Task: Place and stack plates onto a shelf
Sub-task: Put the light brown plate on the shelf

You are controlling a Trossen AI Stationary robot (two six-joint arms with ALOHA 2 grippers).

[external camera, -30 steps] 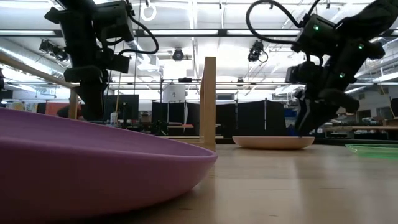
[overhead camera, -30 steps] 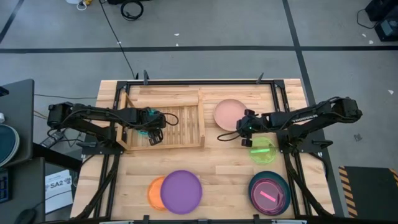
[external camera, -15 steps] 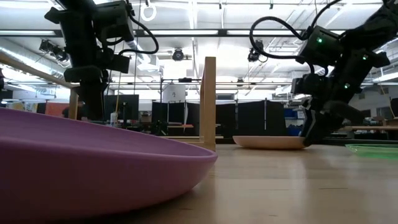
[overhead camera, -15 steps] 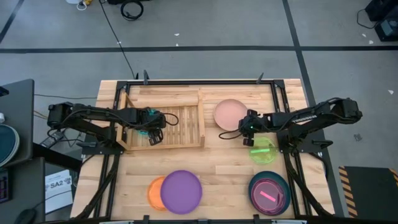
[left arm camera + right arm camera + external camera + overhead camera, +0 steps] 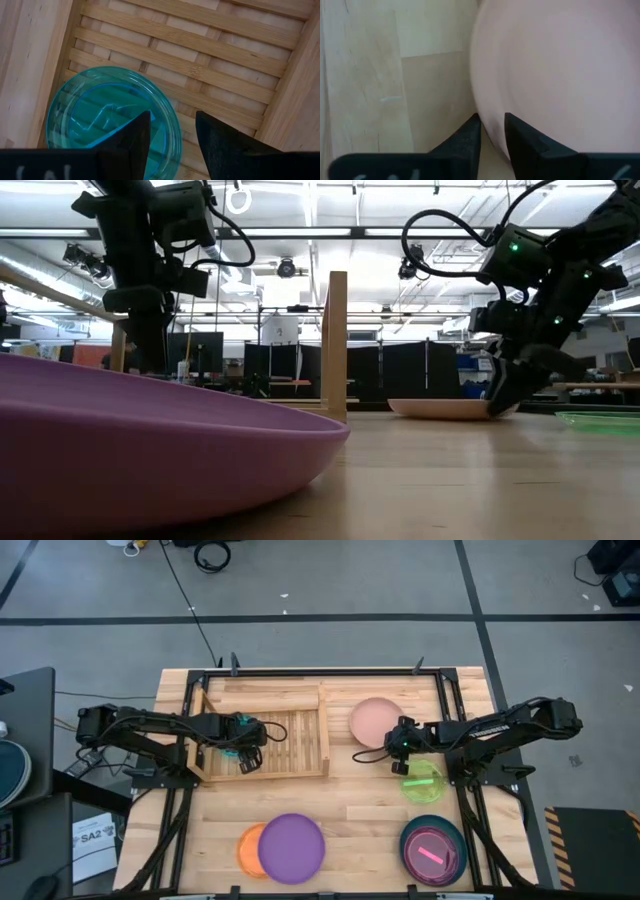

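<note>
The pale pink plate (image 5: 375, 720) lies on the table to the right of the slatted wooden shelf (image 5: 297, 740). My right gripper (image 5: 392, 750) stands at the plate's near right rim, its fingers closed narrowly on that rim. A see-through teal plate (image 5: 110, 120) lies flat on the shelf's slats near its left rail. My left gripper (image 5: 245, 753) hangs open above that plate's edge and touches nothing. In the low view my right gripper (image 5: 505, 402) reaches down to the pink plate (image 5: 445, 408). My right gripper pinches the pink plate's rim (image 5: 487, 125) between its two fingers, one finger (image 5: 470, 137) outside the rim and the other over the plate's face. The fingers slant down from the table's right side. The plate stays low on the table, about level.
A purple plate (image 5: 292, 848) lies over an orange one (image 5: 246, 850) near the front edge. A green plate (image 5: 425, 782) sits close by my right arm. A dark teal plate (image 5: 433, 850) holding pink ones is at the front right. The shelf's right half is bare slats.
My right gripper has sunk toward the table at the pink plate's rim and shifted slightly toward the table's right edge. The pink plate has slid a little the same way, still low on the table.
</note>
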